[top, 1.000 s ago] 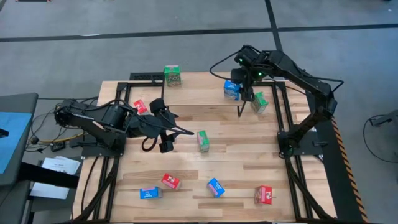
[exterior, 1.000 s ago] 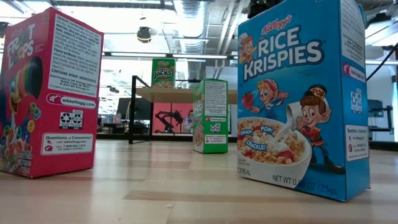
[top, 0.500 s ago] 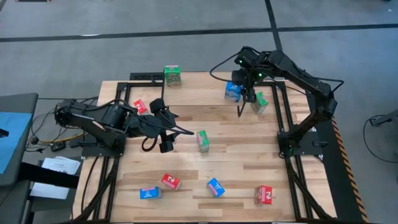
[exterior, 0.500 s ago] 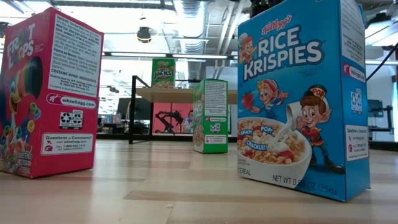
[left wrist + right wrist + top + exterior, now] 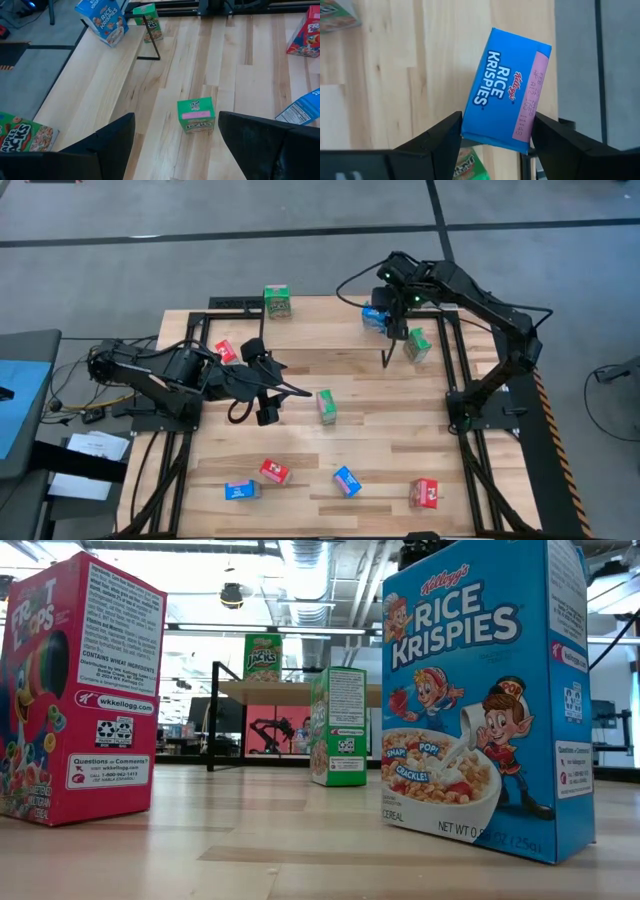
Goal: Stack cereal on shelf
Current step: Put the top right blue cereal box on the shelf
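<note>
My right gripper (image 5: pixel 388 320) is shut on a blue cereal box (image 5: pixel 375 317) over the right end of the shelf (image 5: pixel 330 320), a light-wood board on black legs at the table's far side. One green box (image 5: pixel 277 302) stands on the shelf's left part. Another green box (image 5: pixel 417 345) is by the shelf's right end. My left gripper (image 5: pixel 268 388) hangs open above the table's left middle. A third green box (image 5: pixel 196 115) stands on the tabletop beyond its fingers, untouched. My right gripper pinches the blue box between its two fingers, one on each broad face, near one end of the box's top panel (image 5: pixel 472 125). The fingers come from above, slanting down. The box sits tilted in the hold; whether its lower edge touches the shelf I cannot tell.
Loose boxes stand near the table's front edge: red (image 5: pixel 274 471), blue (image 5: pixel 241 490), blue (image 5: pixel 347 480), red (image 5: pixel 427 493). Another red box (image 5: pixel 225 351) is beside the left arm. The third green box stands between the shelf and the boxes near the front edge.
My right gripper has tipped a little, and the blue box in it has swung slightly toward the table's far edge. The left arm has kept still.
</note>
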Available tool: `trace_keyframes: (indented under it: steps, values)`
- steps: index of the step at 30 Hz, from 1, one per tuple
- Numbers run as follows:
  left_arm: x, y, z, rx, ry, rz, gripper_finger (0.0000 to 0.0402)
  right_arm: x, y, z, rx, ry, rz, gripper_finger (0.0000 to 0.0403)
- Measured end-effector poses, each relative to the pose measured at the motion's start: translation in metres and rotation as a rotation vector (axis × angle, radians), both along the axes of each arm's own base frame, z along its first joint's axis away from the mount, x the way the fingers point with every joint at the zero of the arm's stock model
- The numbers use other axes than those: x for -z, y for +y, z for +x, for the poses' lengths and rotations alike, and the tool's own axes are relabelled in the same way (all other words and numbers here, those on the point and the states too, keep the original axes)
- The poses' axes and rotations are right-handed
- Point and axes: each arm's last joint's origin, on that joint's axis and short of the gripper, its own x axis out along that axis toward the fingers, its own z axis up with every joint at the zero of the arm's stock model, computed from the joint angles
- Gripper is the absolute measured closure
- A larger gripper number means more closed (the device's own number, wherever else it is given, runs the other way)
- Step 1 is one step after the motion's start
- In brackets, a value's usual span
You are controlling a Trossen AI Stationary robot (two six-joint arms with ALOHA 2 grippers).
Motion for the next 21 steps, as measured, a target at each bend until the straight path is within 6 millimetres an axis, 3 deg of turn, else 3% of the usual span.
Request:
trace_keyframes:
  steps: [21]
  values:
    - [0.0001,-0.0001,0.0001,0.013,0.006,0.006,0.0125,-0.0001,-0.0001,0.0,0.033,-0.009,0.007,0.0147]
